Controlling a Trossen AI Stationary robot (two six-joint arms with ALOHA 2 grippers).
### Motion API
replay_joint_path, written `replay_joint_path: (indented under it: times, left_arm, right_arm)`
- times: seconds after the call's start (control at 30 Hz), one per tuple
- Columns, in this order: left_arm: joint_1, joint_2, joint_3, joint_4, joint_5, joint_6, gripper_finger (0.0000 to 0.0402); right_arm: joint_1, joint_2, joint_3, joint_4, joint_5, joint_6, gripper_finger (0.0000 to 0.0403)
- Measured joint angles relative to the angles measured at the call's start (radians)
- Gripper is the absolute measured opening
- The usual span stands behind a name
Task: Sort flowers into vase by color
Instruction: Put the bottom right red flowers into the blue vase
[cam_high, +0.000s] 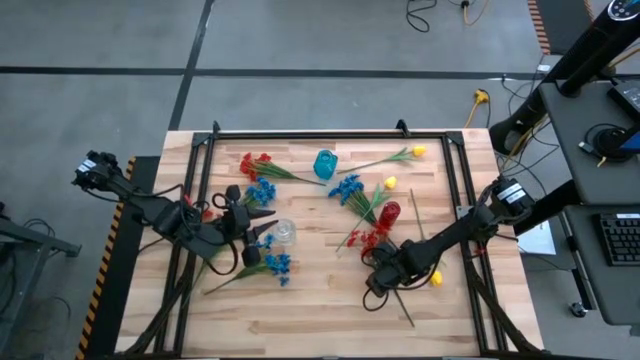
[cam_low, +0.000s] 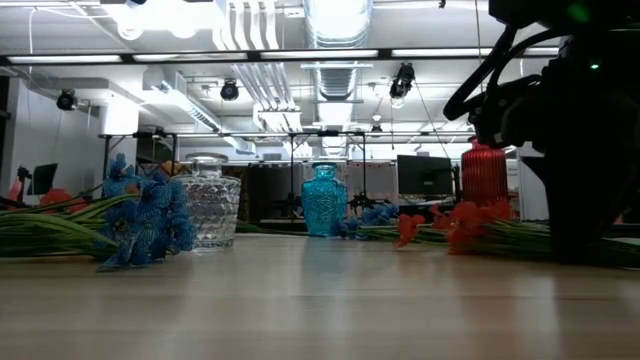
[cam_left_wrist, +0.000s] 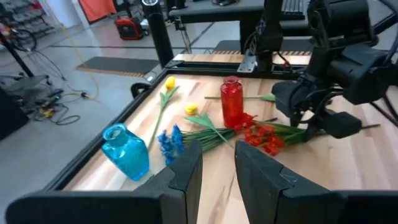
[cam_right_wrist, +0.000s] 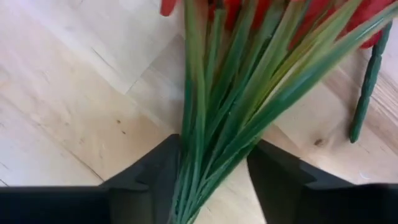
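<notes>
Sorting looks barely begun: every flower (cam_high: 356, 192) lies on the table (cam_high: 320, 300) and the vases (cam_high: 325, 164) appear empty (red, blue, clear), while the right gripper (cam_high: 385, 266) has its jaws around a red bunch's stalks (cam_right_wrist: 230, 118) and the left gripper (cam_high: 262, 228) waits, jaws slightly parted and empty.

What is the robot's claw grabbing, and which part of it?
The right gripper is closing around a bunch of red flowers, down on the green stalks, not the heads. The left gripper holds nothing.
</notes>
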Motion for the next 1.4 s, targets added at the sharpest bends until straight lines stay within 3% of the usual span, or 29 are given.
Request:
replay_joint_path:
  times: [0.27,0.43,0.67,0.93,1.17,1.4]
  left_arm:
    - [-0.001,0.001,0.000,0.000,-0.061,0.016,0.0078]
    - [-0.001,0.001,-0.001,0.000,-0.061,0.025,0.0078]
    - [-0.001,0.001,-0.001,-0.007,-0.061,0.025,0.0078]
    - [-0.001,0.001,-0.001,-0.007,-0.061,0.020,0.0078]
    - [-0.001,0.001,-0.007,-0.008,-0.059,0.015,0.0078]
    - [-0.001,0.001,-0.007,-0.043,-0.057,-0.033,0.0078]
  right_arm:
    - [0.000,-0.024,-0.004,-0.006,-0.012,0.000,0.0062]
    - [0.000,-0.026,-0.004,-0.007,-0.019,-0.001,0.0023]
    - [0.000,-0.057,-0.004,-0.012,-0.089,-0.001,0.0018]
    - [0.002,-0.233,-0.004,-0.010,-0.094,-0.025,0.0018]
    - [-0.004,-0.384,-0.004,0.106,0.073,-0.190,0.0018]
    - [-0.071,-0.430,-0.003,0.417,0.231,-0.582,0.0018]
